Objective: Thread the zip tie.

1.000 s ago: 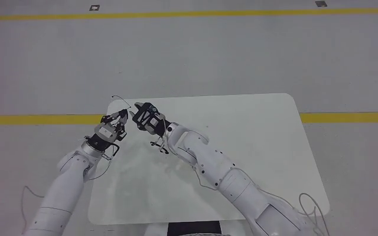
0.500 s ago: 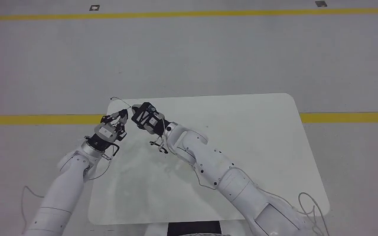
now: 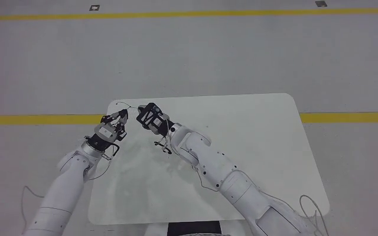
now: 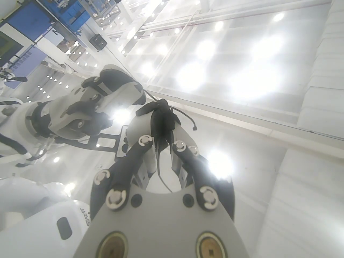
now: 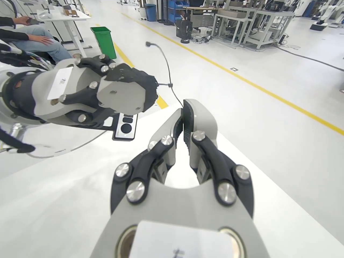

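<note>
Two grippers, two zip ties. Right gripper (image 5: pixel 183 111) pressed together on the lower end of one thin black zip tie (image 5: pixel 169 85). Left gripper (image 4: pixel 161 120) just beside, pinched shut on the other tie. Held in the air over the far left corner of one white table (image 3: pixel 248 147), free end curling upward.
</note>
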`<state>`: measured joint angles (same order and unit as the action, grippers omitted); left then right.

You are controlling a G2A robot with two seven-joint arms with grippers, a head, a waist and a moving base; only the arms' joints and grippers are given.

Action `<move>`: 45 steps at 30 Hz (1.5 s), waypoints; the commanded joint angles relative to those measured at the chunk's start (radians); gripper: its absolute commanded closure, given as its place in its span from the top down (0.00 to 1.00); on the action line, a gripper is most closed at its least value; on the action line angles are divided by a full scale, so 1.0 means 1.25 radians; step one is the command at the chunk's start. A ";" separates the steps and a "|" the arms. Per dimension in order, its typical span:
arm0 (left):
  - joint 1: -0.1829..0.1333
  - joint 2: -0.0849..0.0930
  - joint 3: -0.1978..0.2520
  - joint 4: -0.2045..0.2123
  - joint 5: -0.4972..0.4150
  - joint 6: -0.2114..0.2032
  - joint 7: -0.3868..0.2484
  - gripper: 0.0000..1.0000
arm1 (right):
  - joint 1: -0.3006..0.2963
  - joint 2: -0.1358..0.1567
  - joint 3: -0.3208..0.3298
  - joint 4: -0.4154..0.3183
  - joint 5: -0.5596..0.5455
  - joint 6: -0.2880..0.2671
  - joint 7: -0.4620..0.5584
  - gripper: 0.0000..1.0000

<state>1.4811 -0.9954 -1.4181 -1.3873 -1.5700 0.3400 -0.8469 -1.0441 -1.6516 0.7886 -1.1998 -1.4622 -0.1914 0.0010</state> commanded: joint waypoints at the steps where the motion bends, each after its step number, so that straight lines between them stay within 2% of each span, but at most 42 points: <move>1: 0.000 0.000 0.000 0.000 0.000 0.000 0.000 0.00 | -0.008 0.003 0.005 -0.007 -0.005 0.000 0.006 0.00; 21: 0.000 0.000 0.000 0.000 0.000 0.000 0.000 0.00 | -0.070 0.026 0.042 -0.061 -0.053 0.005 0.072 0.00; 45: 0.000 0.000 0.000 0.000 0.000 0.000 0.000 0.00 | -0.085 0.036 0.047 -0.087 -0.084 0.008 0.100 0.00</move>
<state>1.4811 -0.9954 -1.4181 -1.3873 -1.5700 0.3400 -0.8469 -1.1484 -1.6075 0.8462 -1.3068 -1.5660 -0.1814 0.1245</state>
